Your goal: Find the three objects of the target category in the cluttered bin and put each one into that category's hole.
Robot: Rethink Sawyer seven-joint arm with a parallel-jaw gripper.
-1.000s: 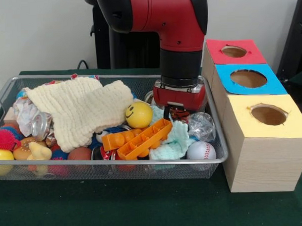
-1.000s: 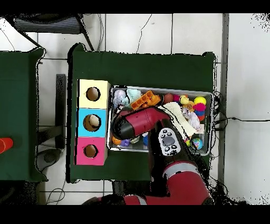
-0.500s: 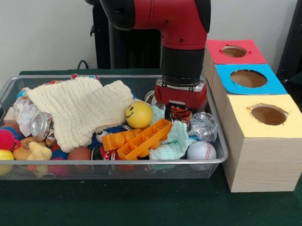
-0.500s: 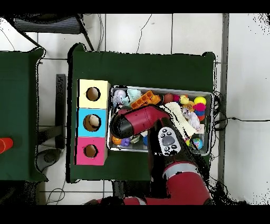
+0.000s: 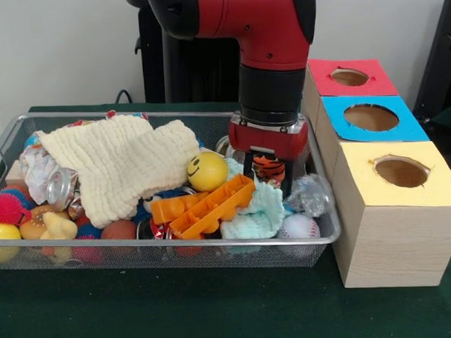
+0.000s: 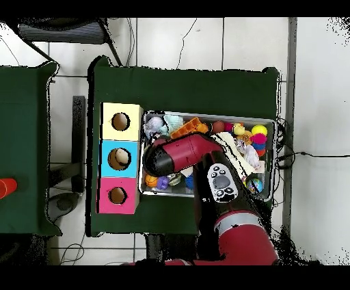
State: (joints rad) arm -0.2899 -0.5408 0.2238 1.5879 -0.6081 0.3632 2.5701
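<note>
- While the gripper (image 5: 268,175) hangs over the bin's (image 5: 176,245) box-side end, its open black fingers straddle a small orange, tiger-striped toy (image 5: 268,167), still resting in the clutter.
- Which category the toy belongs to, and so which hole it needs, cannot be told from these views.
- Just below the toy lie a mint cloth (image 5: 254,212), an orange block (image 5: 212,209) and a crumpled clear wrapper (image 5: 309,195); a baseball (image 5: 299,226) sits at the near rim.
- Beside the bin stand three boxes: the yellow hole (image 5: 401,172) nearest the camera, the blue hole (image 5: 371,117) in the middle, the red hole (image 5: 350,77) farthest.
- From overhead the arm (image 6: 179,154) covers the gripper; the blue hole appears to hold something already.
- Judgement: the step in hand is gripping the toy. Once it is held, rise straight up until it clears the bin wall and box tops before moving sideways.
- Make the grip firm before lifting; with a shallow hold, a sideways knock could dislodge the toy.
- Centre the toy over the hole before release; the openings look only modestly wider than it.
</note>
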